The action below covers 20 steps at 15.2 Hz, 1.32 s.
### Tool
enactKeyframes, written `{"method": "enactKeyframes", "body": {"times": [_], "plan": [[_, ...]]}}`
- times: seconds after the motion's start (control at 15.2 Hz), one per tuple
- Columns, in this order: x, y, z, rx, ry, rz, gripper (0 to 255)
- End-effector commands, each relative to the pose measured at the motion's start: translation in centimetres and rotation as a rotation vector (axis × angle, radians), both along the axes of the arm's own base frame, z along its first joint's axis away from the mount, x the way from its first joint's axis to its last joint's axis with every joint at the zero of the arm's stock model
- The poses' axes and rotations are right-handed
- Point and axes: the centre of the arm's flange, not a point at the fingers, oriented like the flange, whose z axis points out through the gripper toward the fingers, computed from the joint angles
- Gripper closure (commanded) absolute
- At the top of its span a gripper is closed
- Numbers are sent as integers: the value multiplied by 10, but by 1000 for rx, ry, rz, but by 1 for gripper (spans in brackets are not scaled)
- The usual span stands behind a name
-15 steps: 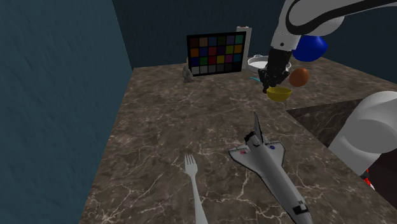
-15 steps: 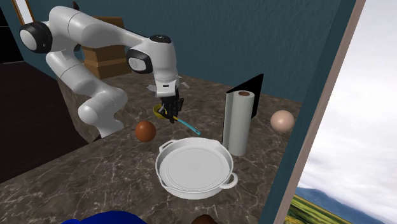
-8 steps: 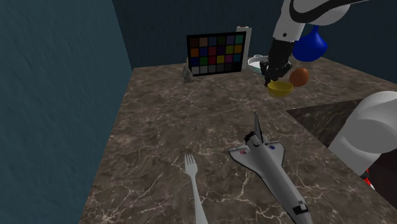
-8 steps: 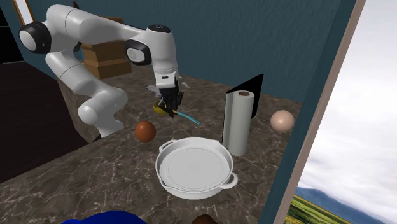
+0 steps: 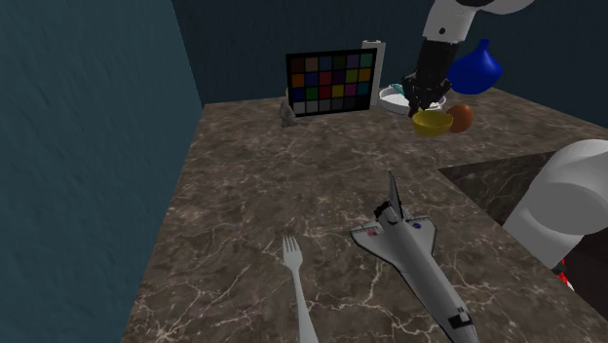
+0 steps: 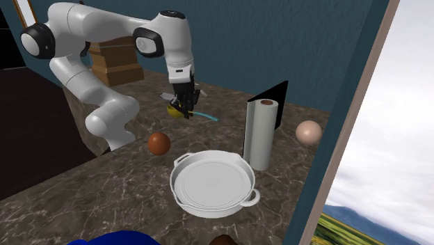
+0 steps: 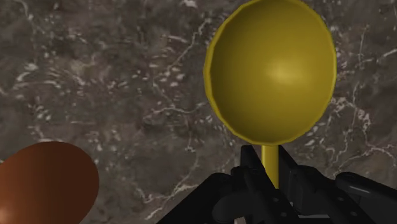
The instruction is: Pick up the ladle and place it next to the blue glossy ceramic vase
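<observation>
My black gripper [image 7: 271,173] is shut on the ladle's thin stem, just below its yellow bowl [image 7: 270,70]. The ladle hangs in the air above the marble counter. In the shoulder view the gripper [image 5: 426,103] holds the yellow bowl [image 5: 431,123] next to a brown ball [image 5: 460,117], and the blue vase [image 5: 475,66] shows just behind and to the right. In the second exterior view the gripper [image 6: 183,105] carries the ladle [image 6: 176,111], whose teal handle [image 6: 206,115] sticks out to the right. The vase's blue top [image 6: 115,240] peeks in at the bottom edge.
A white two-handled pan [image 6: 212,184], a paper towel roll [image 6: 259,133] and a pale ball [image 6: 309,132] sit on the marble counter [image 5: 253,185]. A colour chart [image 5: 331,83] stands at the back. A toy space shuttle [image 5: 414,248] and a fork [image 5: 297,283] lie near the front.
The arm has lifted the ladle higher, about straight up, but not yet carried it toward the vase. The grip has stayed shut.
</observation>
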Motion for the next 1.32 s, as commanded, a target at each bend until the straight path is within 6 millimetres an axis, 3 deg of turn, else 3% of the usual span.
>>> {"method": "enactKeyframes", "body": {"times": [0.0, 1.25], "plan": [[0, 0, 11, 0, 0, 0, 255], [0, 0, 111, 0, 0, 0, 255]]}}
